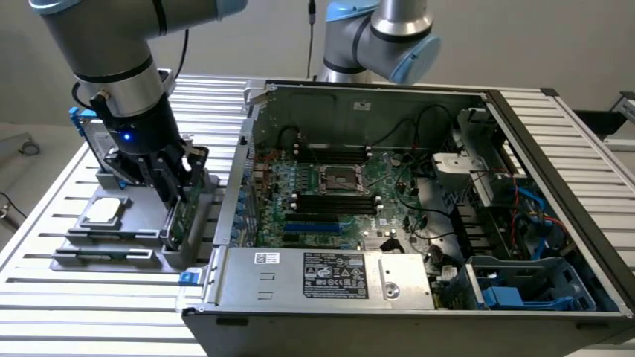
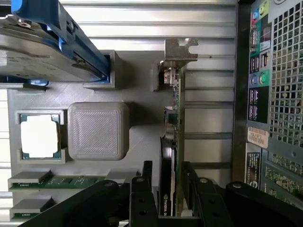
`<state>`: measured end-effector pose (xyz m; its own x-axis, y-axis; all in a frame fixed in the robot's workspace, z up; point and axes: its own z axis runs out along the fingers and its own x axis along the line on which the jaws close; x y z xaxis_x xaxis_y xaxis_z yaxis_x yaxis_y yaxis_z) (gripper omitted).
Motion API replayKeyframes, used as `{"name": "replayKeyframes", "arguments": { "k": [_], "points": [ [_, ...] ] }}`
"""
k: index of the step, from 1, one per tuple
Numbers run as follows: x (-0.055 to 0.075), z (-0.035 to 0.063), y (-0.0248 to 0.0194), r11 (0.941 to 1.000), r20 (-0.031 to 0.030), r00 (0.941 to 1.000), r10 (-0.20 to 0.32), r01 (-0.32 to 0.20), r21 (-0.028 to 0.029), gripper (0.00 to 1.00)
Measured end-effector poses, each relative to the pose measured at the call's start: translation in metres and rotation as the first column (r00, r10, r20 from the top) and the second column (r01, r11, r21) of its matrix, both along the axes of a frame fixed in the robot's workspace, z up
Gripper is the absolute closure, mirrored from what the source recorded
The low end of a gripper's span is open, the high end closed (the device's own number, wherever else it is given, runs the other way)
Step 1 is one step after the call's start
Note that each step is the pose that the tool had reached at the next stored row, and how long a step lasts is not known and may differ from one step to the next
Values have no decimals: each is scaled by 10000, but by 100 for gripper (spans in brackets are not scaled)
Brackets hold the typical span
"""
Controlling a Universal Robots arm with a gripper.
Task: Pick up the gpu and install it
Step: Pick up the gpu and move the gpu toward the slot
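Gpu (image 2: 168,156) (image 1: 172,222) standing on its long edge in a narrow slot of the grey parts tray (image 2: 137,94), not yet in the machine. From where I stand it is a thin green board (edge-on, so barely more than a line) with a black rounded cooler bulging off one face and a bent silver bracket (image 2: 181,49) at the end away from the arm. The gripper (image 2: 166,177) (image 1: 177,195) sits over the cooler end with its jaws part open, one black finger (image 2: 147,182) on each side of the card. There is a sliver of gap on the cooler side, so it straddles the card and clamps nothing.

The same tray carries more. A square silver chip (image 2: 40,137) lies in its own shallow pocket, with a ribbed grey block (image 2: 98,131) just beside it. Green memory sticks (image 2: 47,181) lie in long slots near the chip, and a silver hard drive (image 2: 42,47) in a blue frame is at the tray's corner.

In the exterior view the tray lies at nine o'clock of the open computer case (image 1: 555,149), both on a slatted metal table (image 1: 100,312). Inside the case, the motherboard's processor socket (image 1: 343,178) sits at centre. A silver power supply box (image 1: 328,275) is at six o'clock and a blue plastic drive cage (image 1: 526,286) at about four o'clock.
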<state>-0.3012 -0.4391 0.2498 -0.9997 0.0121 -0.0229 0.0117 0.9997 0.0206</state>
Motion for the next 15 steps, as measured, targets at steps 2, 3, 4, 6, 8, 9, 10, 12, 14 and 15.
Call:
{"name": "replayKeyframes", "arguments": {
  "k": [2,3,4,6,8,9,10,12,14,15],
  "points": [
    [0,-25,-1,10000,11,10000,-8,8,19,62],
    [0,-31,-1,10000,13,10000,-11,11,25,62],
    [-1,-35,-1,10000,12,10000,-15,15,28,62],
    [0,-44,-1,10000,13,10000,-23,23,37,62],
    [0,-56,0,10000,14,10000,-30,30,46,62],
    [0,-60,-1,10000,14,10000,-32,32,53,62],
    [0,-61,-1,10000,12,10000,-34,34,59,62],
    [0,-63,-1,10000,11,10000,-36,36,67,62],
    [0,-65,-1,10000,13,10000,-37,37,72,62],
    [0,-65,-1,10000,13,10000,-37,37,73,62]
  ]
}}
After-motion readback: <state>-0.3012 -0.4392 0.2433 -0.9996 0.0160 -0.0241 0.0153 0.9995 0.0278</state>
